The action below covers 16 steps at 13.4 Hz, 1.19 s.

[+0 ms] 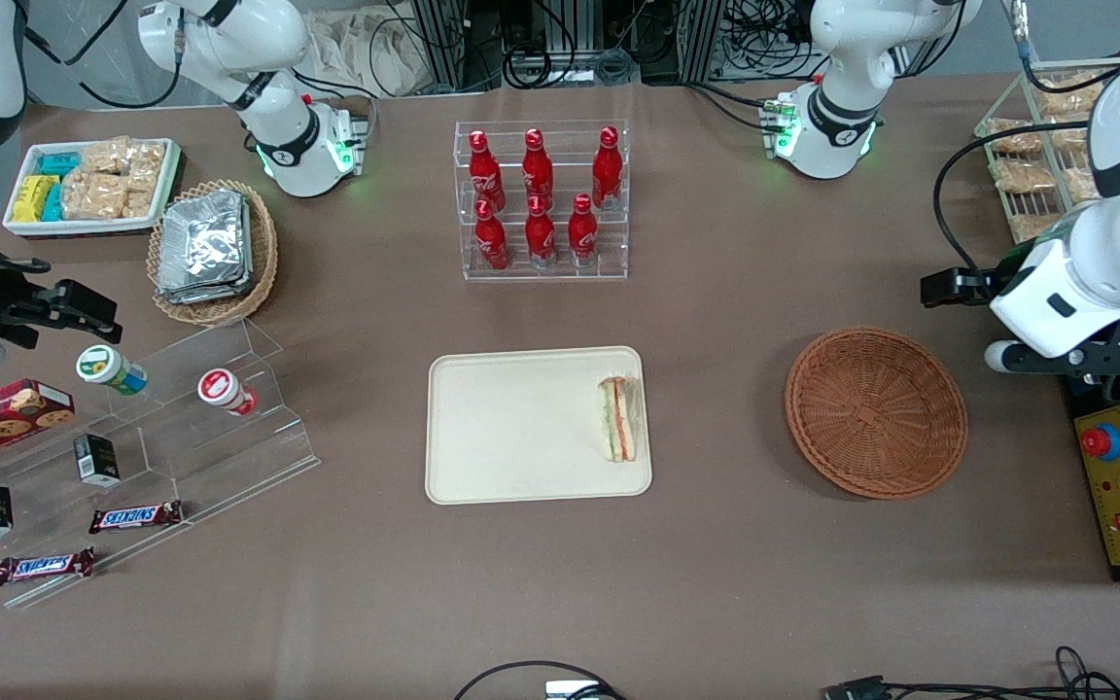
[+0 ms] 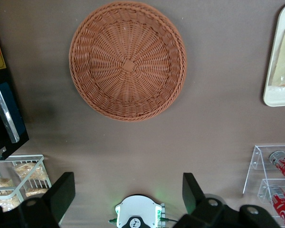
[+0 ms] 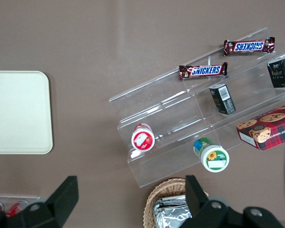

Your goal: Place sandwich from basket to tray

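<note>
Tray (image 1: 521, 428): cream, flat, low-rimmed. Sandwich (image 1: 619, 419) lies on it at the edge nearest the basket; pale wedge, orange-red and green stripes. Basket (image 1: 876, 411) round, woven, orange-brown. Gripper (image 2: 128, 194) held high above table, fingers (image 2: 61, 192) spread apart, holding nothing.

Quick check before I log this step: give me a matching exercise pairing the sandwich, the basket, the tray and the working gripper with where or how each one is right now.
Things:
1. sandwich
2. basket
3. tray
4. gripper

States:
A. holds nothing, woven bottom bare
B. open, raised over the table beside the basket
C. lies on the tray, at the edge nearest the basket
D. flat on the table, nearer the front camera than the red bottles

Pairs: 1-C, 2-A, 3-D, 4-B
</note>
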Available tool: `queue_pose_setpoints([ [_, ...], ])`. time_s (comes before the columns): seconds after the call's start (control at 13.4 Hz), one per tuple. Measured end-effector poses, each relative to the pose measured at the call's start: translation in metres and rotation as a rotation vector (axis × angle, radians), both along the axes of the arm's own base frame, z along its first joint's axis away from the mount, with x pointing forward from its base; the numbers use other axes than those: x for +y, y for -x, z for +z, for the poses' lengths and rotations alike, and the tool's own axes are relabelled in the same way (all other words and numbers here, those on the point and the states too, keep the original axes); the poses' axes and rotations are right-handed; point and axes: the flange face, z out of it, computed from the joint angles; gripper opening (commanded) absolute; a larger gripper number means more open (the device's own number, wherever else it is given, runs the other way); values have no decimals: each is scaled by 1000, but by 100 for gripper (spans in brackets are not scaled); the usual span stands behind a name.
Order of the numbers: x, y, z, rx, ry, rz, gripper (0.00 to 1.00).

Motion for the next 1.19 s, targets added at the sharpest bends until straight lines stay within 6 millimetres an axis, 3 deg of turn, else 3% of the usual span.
queue_pose_setpoints([
  [0.3,2,13,-10,-26,-18,5,99],
  [0.52,4,18,-3,-65,-15,-31,99],
  [0.82,26,29,-1,-148,-14,-73,99],
  [1.19,24,30,5,-188,-11,-86,100],
])
